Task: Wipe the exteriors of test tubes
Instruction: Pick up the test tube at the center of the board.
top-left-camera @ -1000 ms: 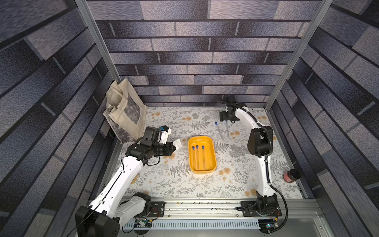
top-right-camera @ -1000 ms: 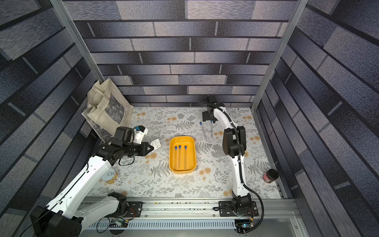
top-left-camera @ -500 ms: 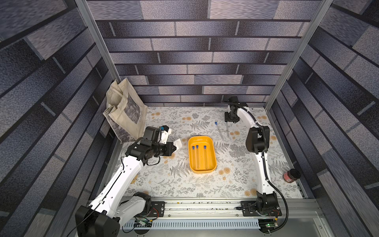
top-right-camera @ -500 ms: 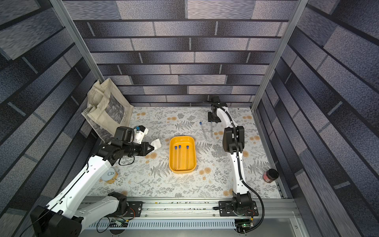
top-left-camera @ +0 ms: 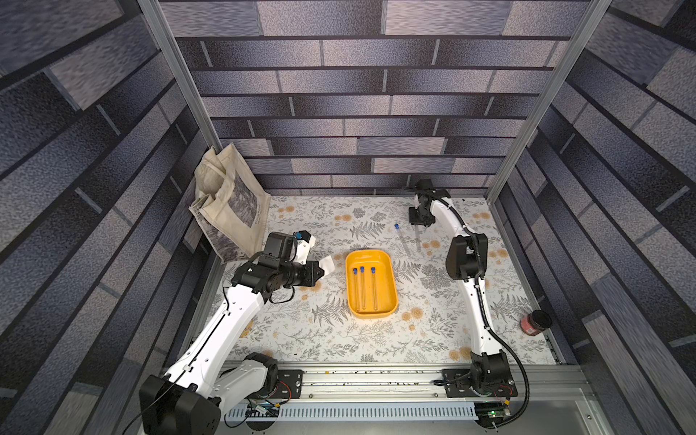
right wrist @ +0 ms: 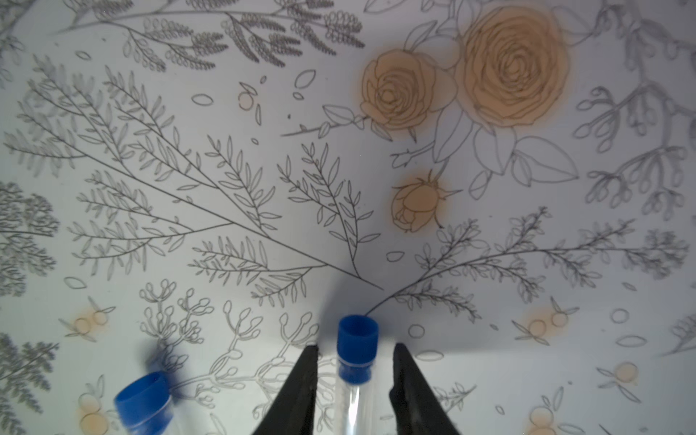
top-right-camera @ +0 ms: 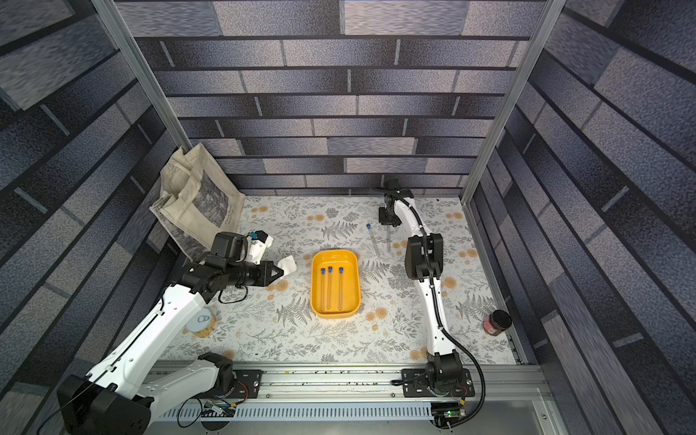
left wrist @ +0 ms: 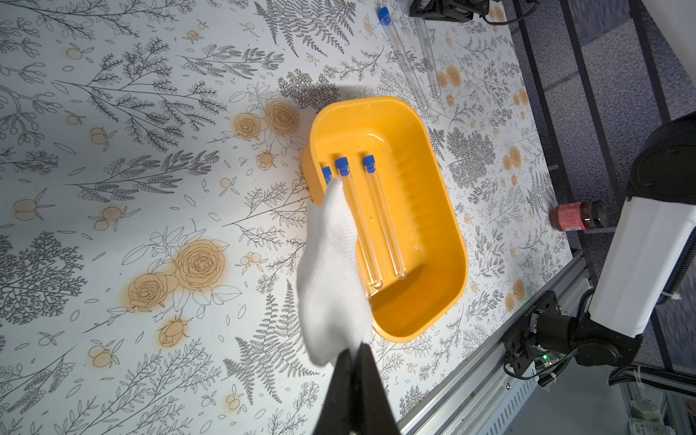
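my right gripper (right wrist: 354,348) has its jaws apart, straddling a slender clear test tube with a blue cap (right wrist: 356,391) on the floral desk (right wrist: 226,150), with a gap on either side; a second capped tube (right wrist: 143,403) lies just beside. my left gripper (left wrist: 354,361) is clamped on a white woven cloth (left wrist: 331,282), and three more tubes (left wrist: 357,222) lie in the yellow plastic tray (left wrist: 425,233)

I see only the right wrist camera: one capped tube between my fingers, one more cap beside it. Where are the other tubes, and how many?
Observer: In a yellow tray lie three tubes, side by side, caps toward the back wall.
Operator: Is the cloth ready?
Observer: The left gripper is shut on a white cloth, just left of the tray.
Operator: Anything else on the table?
Observer: A red jar sits at its right edge.
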Robot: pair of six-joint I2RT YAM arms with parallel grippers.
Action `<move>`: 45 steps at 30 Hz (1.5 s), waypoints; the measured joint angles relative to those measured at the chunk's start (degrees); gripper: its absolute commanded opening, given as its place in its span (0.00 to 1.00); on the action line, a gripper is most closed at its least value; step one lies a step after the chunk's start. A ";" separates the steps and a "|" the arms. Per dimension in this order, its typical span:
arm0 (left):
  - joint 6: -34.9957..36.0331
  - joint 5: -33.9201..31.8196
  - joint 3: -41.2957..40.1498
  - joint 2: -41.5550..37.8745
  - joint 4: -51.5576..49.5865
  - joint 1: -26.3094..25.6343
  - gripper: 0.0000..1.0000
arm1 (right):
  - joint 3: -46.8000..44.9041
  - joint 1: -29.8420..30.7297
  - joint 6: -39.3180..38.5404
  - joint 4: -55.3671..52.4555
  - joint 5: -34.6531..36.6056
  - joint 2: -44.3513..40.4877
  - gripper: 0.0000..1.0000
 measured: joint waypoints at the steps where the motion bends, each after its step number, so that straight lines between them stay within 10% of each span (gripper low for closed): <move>1: 0.00 -0.02 0.00 0.00 0.00 0.00 0.03 | 0.17 0.02 0.15 0.00 -0.07 0.04 0.31; 35: 0.00 0.00 0.00 0.00 -0.02 0.00 0.03 | 4.92 -0.48 1.55 -2.27 -0.28 2.58 0.08; 45: -0.07 -0.26 -0.04 0.61 0.22 -1.53 0.03 | -11.28 -0.48 3.34 1.38 -1.81 -8.07 0.08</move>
